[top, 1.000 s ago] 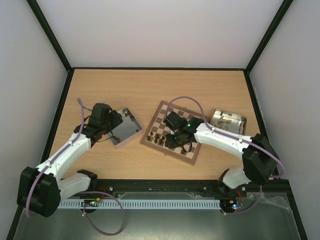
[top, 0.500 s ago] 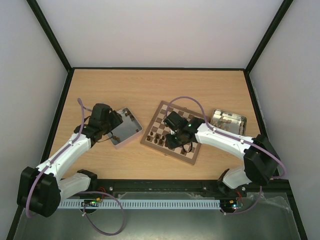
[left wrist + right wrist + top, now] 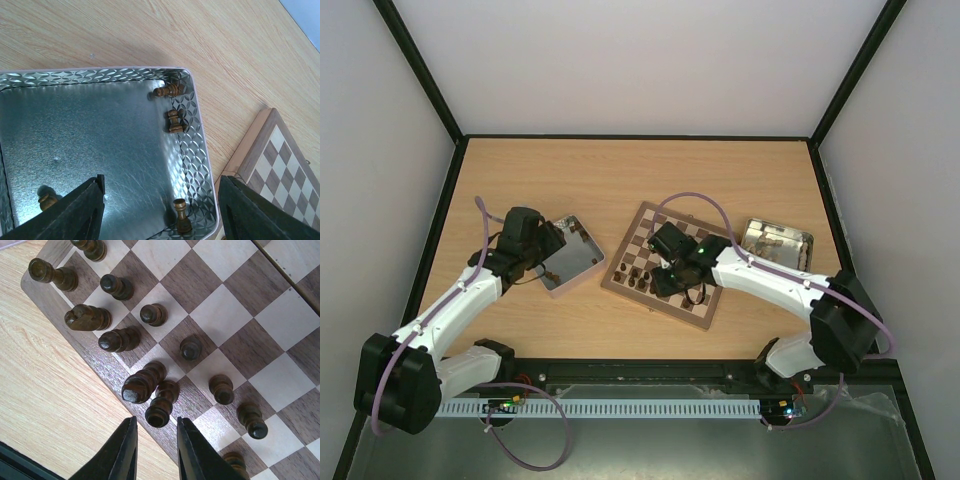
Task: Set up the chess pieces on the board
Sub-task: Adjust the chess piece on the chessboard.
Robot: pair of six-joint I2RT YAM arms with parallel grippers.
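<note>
The board [image 3: 642, 229] lies mid-table with several dark chess pieces [image 3: 114, 339] standing on its near rows. My right gripper [image 3: 157, 432] hovers over the board's near edge [image 3: 95, 367], open by a narrow gap. A tall piece [image 3: 161, 410] stands just beyond its fingertips, clear of both fingers. My left gripper [image 3: 161, 186] hangs wide open over a grey metal tray [image 3: 100, 145] with nothing between its fingers. A piece lies in the tray close to the right finger. More pieces [image 3: 167, 90] lie by the tray's walls.
The left tray [image 3: 577, 262] sits just left of the board. A second metal tray [image 3: 801, 240] with pieces lies right of the board. Bare wooden table [image 3: 620, 170] stretches behind both. A black frame edges the table.
Hardly anything differs. The right gripper stays over the board's near edge, and the left arm has not moved.
</note>
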